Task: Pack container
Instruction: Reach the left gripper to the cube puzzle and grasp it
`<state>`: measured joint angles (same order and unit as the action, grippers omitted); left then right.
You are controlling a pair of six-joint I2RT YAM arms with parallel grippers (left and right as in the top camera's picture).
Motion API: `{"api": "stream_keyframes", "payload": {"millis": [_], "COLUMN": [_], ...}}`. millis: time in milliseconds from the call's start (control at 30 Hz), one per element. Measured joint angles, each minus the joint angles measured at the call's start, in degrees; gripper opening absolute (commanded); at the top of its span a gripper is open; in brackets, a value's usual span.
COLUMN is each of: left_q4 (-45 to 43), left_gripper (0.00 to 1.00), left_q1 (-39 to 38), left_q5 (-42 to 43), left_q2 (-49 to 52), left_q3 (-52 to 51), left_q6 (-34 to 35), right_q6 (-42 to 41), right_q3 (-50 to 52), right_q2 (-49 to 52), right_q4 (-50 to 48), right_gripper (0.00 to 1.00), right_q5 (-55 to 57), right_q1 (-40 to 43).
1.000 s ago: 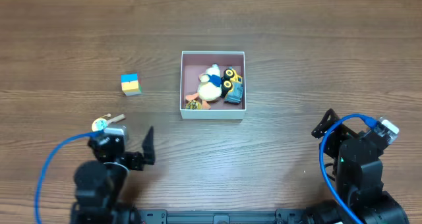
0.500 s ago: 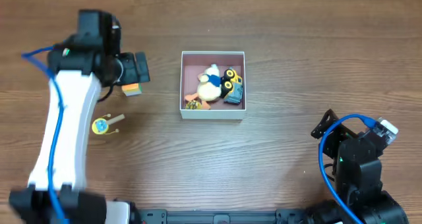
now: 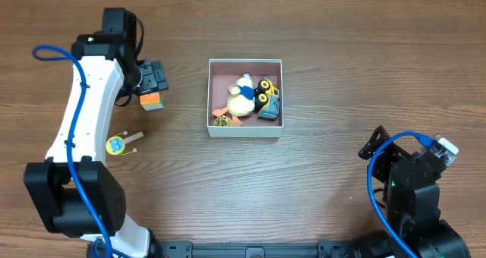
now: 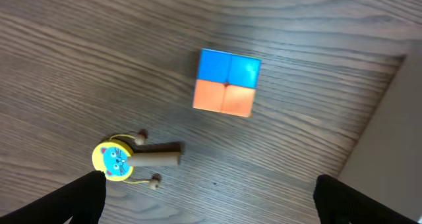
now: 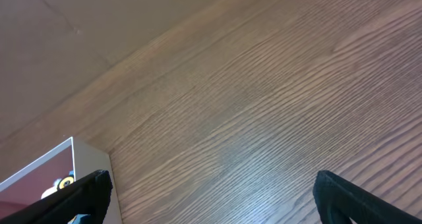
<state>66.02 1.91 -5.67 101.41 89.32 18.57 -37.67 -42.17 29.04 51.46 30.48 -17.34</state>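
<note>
The container, a square white-walled box with a pinkish inside, sits mid-table. It holds a white plush duck, a yellow-black toy truck and a small round toy. An orange and blue cube lies left of it, and shows in the left wrist view. A yellow rattle toy lies nearer the front, also in the left wrist view. My left gripper is open and empty, hovering just behind the cube. My right gripper is open and empty at the front right.
The table is brown wood. The container's white wall fills the right edge of the left wrist view, and its corner shows at the lower left of the right wrist view. Blue cables loop beside both arms.
My left arm has swung from the front left out over the table to the cube, then settled slightly closer to it. The right arm has not moved.
</note>
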Motion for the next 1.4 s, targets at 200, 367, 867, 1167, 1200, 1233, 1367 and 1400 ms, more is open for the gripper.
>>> {"api": "stream_keyframes", "payload": {"millis": [200, 367, 867, 1167, 1200, 1233, 1367, 1400], "left_q4": [-0.63, -1.55, -9.03, -9.05, -9.05, -9.05, -9.01, -8.92], "left_gripper": [1.0, 1.0, 0.91, 0.54, 0.53, 0.53, 0.53, 0.53], "left_q1": [3.39, 3.34, 3.32, 3.34, 3.32, 3.32, 3.32, 3.32], "left_q5": [-0.17, 2.12, 6.34, 6.64, 6.73, 6.75, 6.78, 6.78], "left_q2": [3.65, 4.42, 18.73, 18.73, 18.73, 18.73, 18.73, 18.73], "left_q3": [0.09, 0.09, 0.31, 0.31, 0.31, 0.31, 0.33, 0.39], "left_q6": [0.17, -0.81, -6.88, -7.98, -8.13, -8.07, -8.07, -8.07], "right_q6": [0.02, 0.0, 0.0, 0.0, -0.02, 0.0, 0.0, -0.04], "right_q3": [0.0, 0.0, 0.0, 0.0, 0.0, 0.0, 0.0, 0.0], "right_q2": [0.0, 0.0, 0.0, 0.0, 0.0, 0.0, 0.0, 0.0], "right_q4": [0.02, 0.0, -0.02, 0.02, 0.02, 0.0, 0.02, -0.02], "right_gripper": [1.0, 1.0, 1.0, 1.0, 1.0, 1.0, 1.0, 1.0], "right_q5": [0.0, 0.0, 0.02, 0.02, 0.02, 0.0, 0.0, 0.0], "right_q1": [0.0, 0.0, 0.0, 0.0, 0.0, 0.0, 0.0, 0.0]}}
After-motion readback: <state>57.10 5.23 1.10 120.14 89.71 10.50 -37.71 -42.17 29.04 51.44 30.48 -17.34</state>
